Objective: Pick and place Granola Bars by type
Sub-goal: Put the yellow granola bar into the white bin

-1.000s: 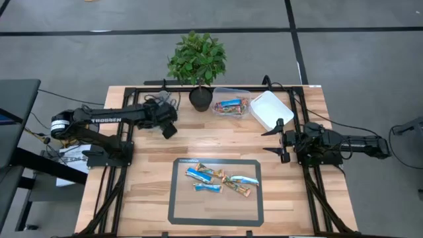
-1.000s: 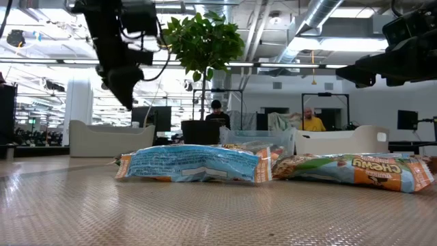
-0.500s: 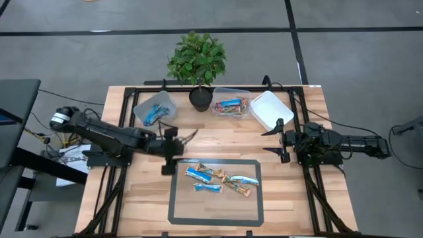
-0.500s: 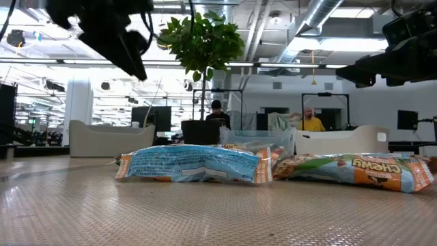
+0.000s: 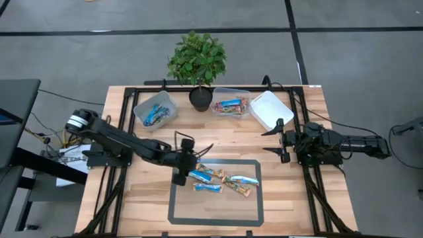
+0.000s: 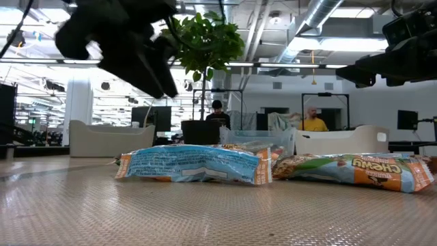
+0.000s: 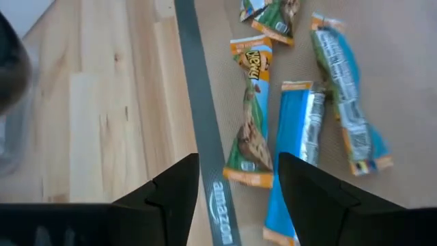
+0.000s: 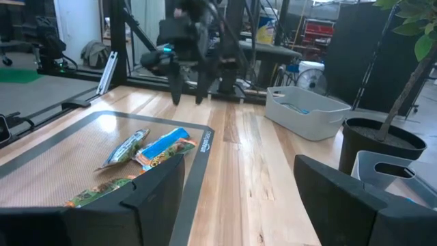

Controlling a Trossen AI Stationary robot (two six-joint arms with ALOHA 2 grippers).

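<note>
sorting is partly done: you have bars in two bins [image 5: 156,110] behind the mat [image 5: 215,215]; five bars [image 5: 221,181] remain there. left fingers [image 5: 188,160] hover spread, empty, over them; right fingers [image 5: 278,141] wide, beside the mat.

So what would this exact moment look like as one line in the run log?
left tool: open, above mat edge | right tool: open, waiting | shiny wrapped granola bars: on mat

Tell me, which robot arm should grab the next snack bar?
Probably the left: its open left gripper hovers at the mat's edge beside the granola bars. The right gripper waits off the mat.
</note>
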